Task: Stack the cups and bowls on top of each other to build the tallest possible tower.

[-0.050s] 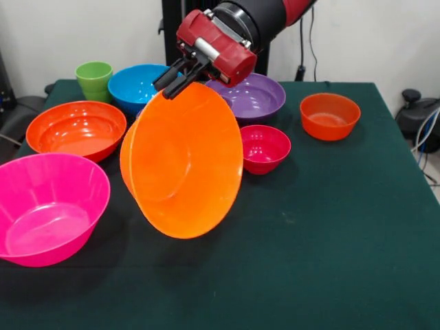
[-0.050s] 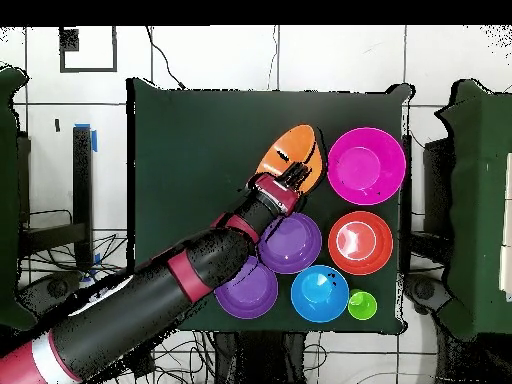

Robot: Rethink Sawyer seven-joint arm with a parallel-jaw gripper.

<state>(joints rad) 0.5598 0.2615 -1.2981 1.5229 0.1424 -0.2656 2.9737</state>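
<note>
Gripper (image 1: 180,81) clamped on lg orange bowl (image 1: 185,161) rim at 12 o'clock, bowl tilted, airborne. Carry step; next needs levelling over purple bowl (image 1: 253,96).

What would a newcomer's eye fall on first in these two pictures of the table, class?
The big orange bowl, held tilted on edge above mid-table by the gripper clamped on its top rim. Next, the large pink bowl at the front view's lower left, and the red-orange bowl behind it.
</note>
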